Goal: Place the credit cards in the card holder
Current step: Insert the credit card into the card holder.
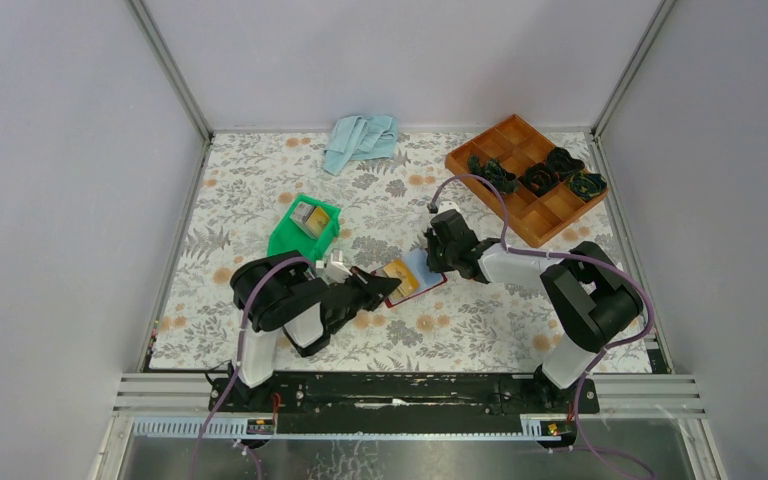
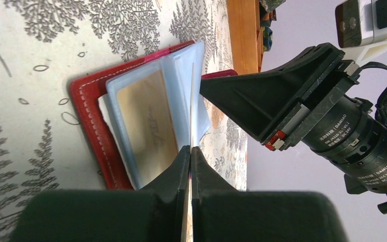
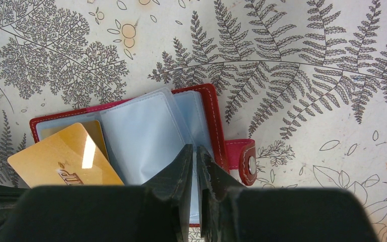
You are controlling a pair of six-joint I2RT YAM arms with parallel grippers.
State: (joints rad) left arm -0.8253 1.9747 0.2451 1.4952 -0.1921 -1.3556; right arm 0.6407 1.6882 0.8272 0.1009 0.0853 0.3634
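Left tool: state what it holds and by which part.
A thin gold rectangular credit card, pinched along one edge by the left tool.

The left arm [image 1: 272,296] is folded low over the surface, elbow bent back and forearm reaching to the right. The left tool [image 2: 190,149] has its two black fingers pressed together, pinching a thin gold card [image 3: 63,161] by its edge. The right arm [image 1: 570,290] bends at the elbow and stretches left, with the wrist tipped downward. The right tool [image 3: 195,149] has its jaws almost together, nipping a clear sleeve of the card holder [image 3: 216,126]. The two tools face each other, tips close but apart.
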